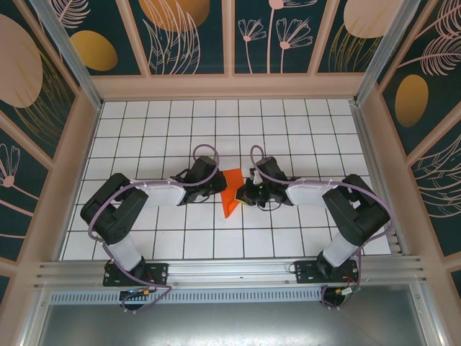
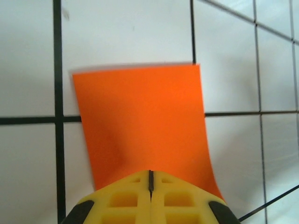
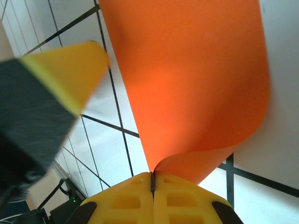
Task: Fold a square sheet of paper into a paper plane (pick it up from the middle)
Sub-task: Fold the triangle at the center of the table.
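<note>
L gripper (image 2: 150, 173) fingers pressed together, prob. pinching paper (image 2: 140, 116) at its near edge. R gripper (image 3: 153, 175) pinching paper's curled edge. Needing both edges lining up before creasing.

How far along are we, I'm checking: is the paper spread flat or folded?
Folded over loosely: the paper curls back on itself at the shut right end effector.

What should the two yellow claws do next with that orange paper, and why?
Probably the right gripper should lower its pinched edge flat onto the table, since the square sheet of paper is curled over in a soft bend, not yet a crease. Both it and the left gripper are shut on the sheet, so the left can hold steady.
</note>
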Robot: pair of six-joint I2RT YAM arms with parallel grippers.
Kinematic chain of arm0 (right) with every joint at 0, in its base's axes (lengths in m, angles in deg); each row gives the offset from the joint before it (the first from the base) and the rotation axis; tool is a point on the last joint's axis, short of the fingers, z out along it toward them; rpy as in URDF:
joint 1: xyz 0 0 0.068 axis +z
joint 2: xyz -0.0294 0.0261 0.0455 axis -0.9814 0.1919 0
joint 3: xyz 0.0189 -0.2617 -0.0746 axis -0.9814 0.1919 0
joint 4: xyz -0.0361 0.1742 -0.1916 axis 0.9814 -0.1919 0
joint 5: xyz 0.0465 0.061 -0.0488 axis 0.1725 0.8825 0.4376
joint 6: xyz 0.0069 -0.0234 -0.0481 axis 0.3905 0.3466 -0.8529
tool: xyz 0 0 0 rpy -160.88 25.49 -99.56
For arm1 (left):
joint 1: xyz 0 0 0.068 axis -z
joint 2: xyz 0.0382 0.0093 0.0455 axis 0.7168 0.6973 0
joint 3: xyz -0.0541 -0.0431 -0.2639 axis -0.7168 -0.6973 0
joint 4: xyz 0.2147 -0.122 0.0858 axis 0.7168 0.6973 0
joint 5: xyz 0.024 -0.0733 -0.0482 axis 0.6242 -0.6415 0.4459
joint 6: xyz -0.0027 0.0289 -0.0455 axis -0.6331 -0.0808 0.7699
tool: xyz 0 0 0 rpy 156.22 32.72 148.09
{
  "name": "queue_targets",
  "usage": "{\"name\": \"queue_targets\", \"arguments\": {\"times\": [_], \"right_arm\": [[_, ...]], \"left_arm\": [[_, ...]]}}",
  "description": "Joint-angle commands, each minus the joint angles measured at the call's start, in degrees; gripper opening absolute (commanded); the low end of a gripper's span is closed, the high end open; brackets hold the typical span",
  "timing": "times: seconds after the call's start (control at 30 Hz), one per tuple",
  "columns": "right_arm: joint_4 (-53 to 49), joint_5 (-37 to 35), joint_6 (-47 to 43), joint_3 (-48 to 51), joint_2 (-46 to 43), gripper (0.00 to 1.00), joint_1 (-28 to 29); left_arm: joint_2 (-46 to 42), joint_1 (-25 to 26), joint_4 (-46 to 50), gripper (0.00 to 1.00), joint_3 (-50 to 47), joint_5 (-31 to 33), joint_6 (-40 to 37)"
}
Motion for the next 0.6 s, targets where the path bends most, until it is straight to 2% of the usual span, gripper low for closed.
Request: {"name": "queue_targets", "arguments": {"times": [0.0, 0.2, 0.57], "right_arm": [[2.3, -1.3, 1.3, -1.5, 1.5, 0.04, 0.4], [3.1, -1.5, 0.9, -2.1, 3.0, 0.04, 0.7], [4.1, -1.5, 0.1, -3.9, 6.4, 0.04, 1.8]], "left_arm": [[-0.8, -1.0, 1.1, 0.06, 1.8, 0.1, -1.6], [4.7, -1.3, 1.5, 0.03, 3.6, -1.8, -2.5], [7.2, -1.4, 3.7, 0.01, 3.7, -1.2, -3.1]]}}
